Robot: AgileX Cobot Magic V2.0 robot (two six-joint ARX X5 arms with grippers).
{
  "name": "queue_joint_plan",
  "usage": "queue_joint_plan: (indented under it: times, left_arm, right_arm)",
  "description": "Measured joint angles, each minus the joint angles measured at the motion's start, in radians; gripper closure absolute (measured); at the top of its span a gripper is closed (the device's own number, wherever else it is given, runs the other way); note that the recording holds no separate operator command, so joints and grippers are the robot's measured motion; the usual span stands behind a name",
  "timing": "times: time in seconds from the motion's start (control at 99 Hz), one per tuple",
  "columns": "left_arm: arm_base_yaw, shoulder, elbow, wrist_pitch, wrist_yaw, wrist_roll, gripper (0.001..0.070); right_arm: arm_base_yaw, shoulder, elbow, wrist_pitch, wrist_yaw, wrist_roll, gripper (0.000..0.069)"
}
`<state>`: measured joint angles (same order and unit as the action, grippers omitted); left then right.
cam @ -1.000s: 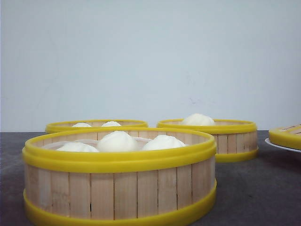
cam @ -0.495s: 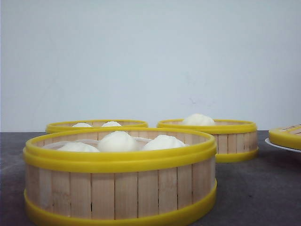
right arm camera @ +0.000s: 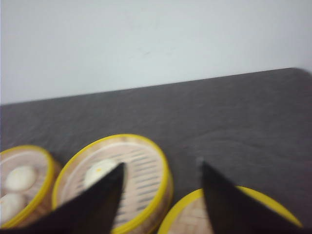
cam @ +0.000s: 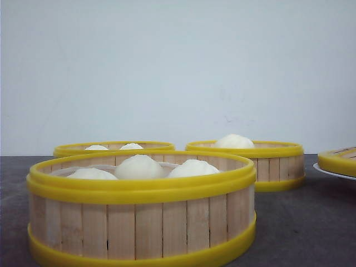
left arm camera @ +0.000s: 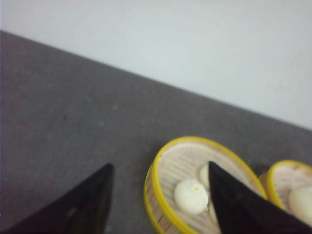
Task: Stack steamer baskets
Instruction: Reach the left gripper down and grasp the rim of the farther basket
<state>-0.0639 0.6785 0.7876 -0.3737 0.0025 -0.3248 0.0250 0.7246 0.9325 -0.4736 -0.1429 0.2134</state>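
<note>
While the front view fills its lower left with the near basket (cam: 142,208), holding three white buns (cam: 139,167), neither of my grippers shows there. Behind it sit the left basket (cam: 114,147), two bun tops peeking over its rim, and the right basket (cam: 250,161) with one bun. At the right edge a yellow-rimmed lid (cam: 339,161) rests tilted on a white plate (cam: 328,171).

Only the wrist views show my fingers. My left gripper (left arm camera: 158,204) hangs spread and empty above the grey table (left arm camera: 73,112); between its dark fingers (left arm camera: 87,204) lies the left basket (left arm camera: 195,190), a second one cut off at the lower right corner. My right gripper (right arm camera: 161,200) is likewise spread wide, holding nothing, with the one-bun basket (right arm camera: 117,180) at lower centre, another basket at the lower left edge, and the lid's rim (right arm camera: 185,214) at the bottom.

All three baskets stand upright and apart on the table, open mouths up, none stacked. Being round, they have no long axis.
</note>
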Motion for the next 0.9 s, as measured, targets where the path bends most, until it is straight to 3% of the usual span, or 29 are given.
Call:
queue_joint_plan:
  times: [0.172,0.616,0.899]
  left_arm:
    - [-0.007,0.132,0.040,-0.003,0.006,0.027,0.0286]
    - [-0.069,0.673,0.389,-0.164,0.024,0.095,0.0285]
    - [-0.079,0.937,0.560,-0.262,0.027,0.100,0.0285]
  right_arm:
    - [0.036,0.029,0.000,0.012,-0.014,-0.003,0.0289]
    - [0.072,0.077,0.000,0.014,-0.014,-0.007,0.0287]
    - [0.073,0.077,0.000,0.014,-0.014,-0.007,0.0287]
